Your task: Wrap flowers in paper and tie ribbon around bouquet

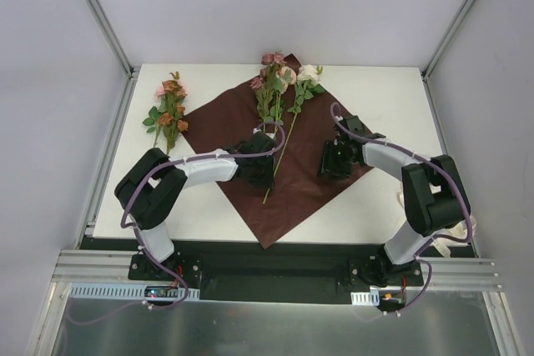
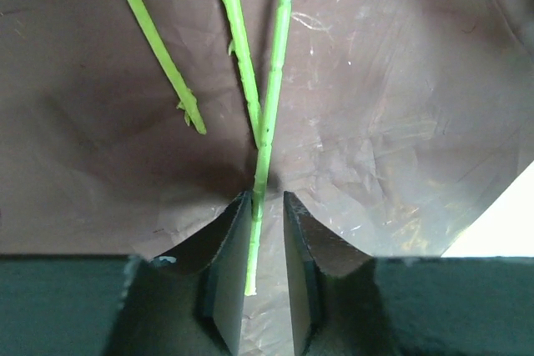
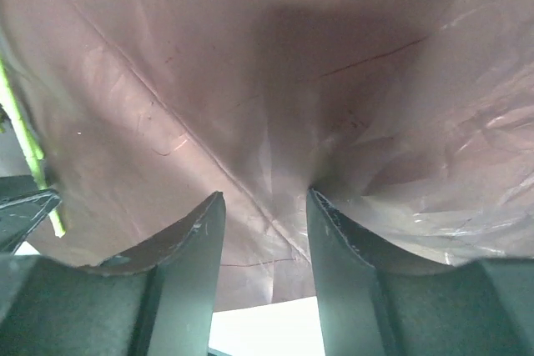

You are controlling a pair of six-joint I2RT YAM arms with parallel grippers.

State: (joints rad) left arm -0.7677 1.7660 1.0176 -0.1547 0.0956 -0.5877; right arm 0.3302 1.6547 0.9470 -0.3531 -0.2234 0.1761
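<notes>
The dark red paper [image 1: 294, 193] lies as a diamond on the white table. Flowers [image 1: 274, 82] in pink, with a cream bloom [image 1: 308, 74], rest on its far corner, stems running toward me. My left gripper [image 1: 260, 174] is low over the stem ends. In the left wrist view a green stem [image 2: 269, 114] runs between its narrowly open jaws [image 2: 267, 198], against the left finger with a gap to the right one. My right gripper [image 1: 335, 164] stands open [image 3: 264, 195] at the paper's right edge, fingertips against the paper [image 3: 250, 56]. Cream ribbon [image 1: 451, 243] peeks out beside the right arm.
A second bunch of pink and rust flowers [image 1: 169, 106] lies on the bare table left of the paper. Metal frame posts stand at the table's back corners, with grey walls on both sides. A stem end [image 3: 23, 143] shows at the right wrist view's left edge.
</notes>
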